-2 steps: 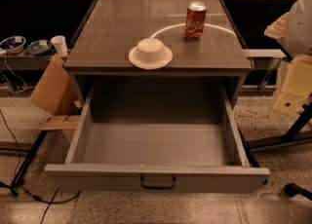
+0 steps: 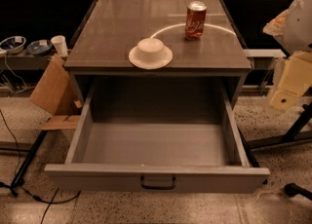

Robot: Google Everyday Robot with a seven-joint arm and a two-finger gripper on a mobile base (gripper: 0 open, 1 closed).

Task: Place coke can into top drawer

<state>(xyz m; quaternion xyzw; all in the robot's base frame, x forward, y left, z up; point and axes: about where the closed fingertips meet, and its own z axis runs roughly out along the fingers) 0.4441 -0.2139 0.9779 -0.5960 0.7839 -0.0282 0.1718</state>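
Gripper (image 2: 290, 84) was seen as a pale cream part at the right edge of the camera view, beside the cabinet and level with the open drawer's right wall. It was well apart from the coke can, and its fingers were wide apart.

Nearest the camera, the top drawer (image 2: 156, 177) stood pulled far out, its flat grey front panel facing forward with a small dark handle (image 2: 158, 183) at its centre. Its side walls ran back under the cabinet top (image 2: 112, 28).

On that top, near the front edge, a white bowl (image 2: 150, 47) sat upturned on a white plate (image 2: 165, 58). Farther back and to the right stood the coke can (image 2: 195, 20) – upright, red with white script and a silver top – apart from the plate and not in the drawer.

Left of the cabinet, a piece of cardboard (image 2: 52, 89) leaned at floor level; behind it a white cup (image 2: 59, 45) stood on a low shelf
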